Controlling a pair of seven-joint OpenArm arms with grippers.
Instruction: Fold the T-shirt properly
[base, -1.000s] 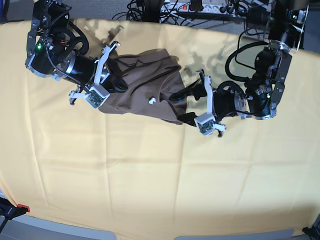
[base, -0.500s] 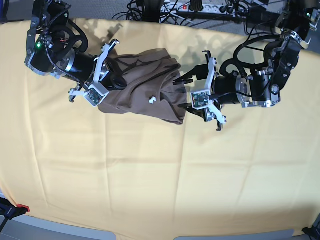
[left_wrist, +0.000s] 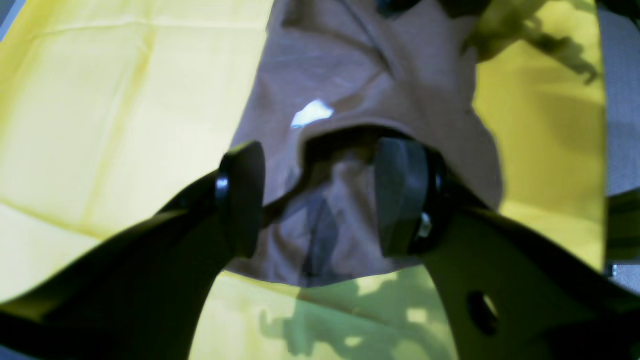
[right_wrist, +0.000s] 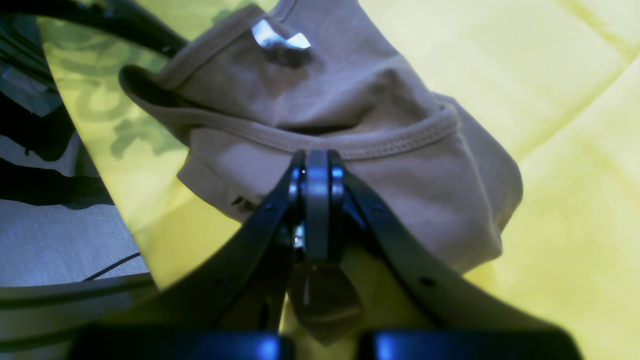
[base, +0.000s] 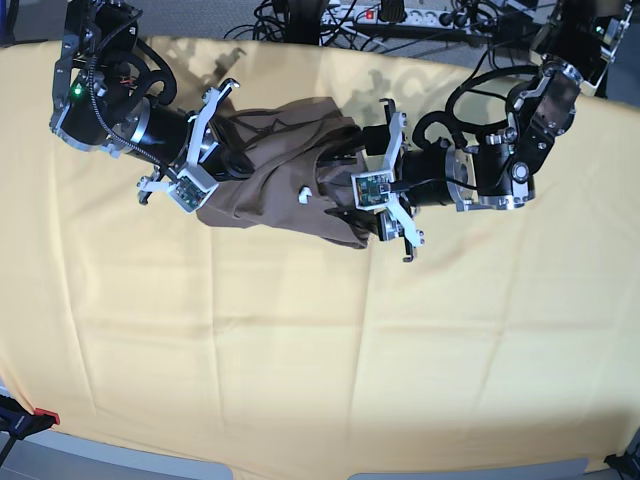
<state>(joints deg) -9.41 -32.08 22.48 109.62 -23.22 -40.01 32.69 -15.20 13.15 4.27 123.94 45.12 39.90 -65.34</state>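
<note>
My right gripper (right_wrist: 317, 172) is pinched tight on the T-shirt (base: 280, 185) near a stitched hem — shirt's bunched on the yellow cloth (base: 300, 360) between both arms. Left gripper (left_wrist: 320, 200) is about half open over the far edge, nothing held. Risk: closing here grabs several crumpled layers — the fold would come out twisted.

A yellow cloth (base: 300, 350) covers the table, creased in a grid of fold lines. Beyond its far edge a tangle of black cables (base: 300, 20) lies beside a white power strip (base: 400, 12). A red-tipped clamp (base: 30, 418) sits at the near left corner
</note>
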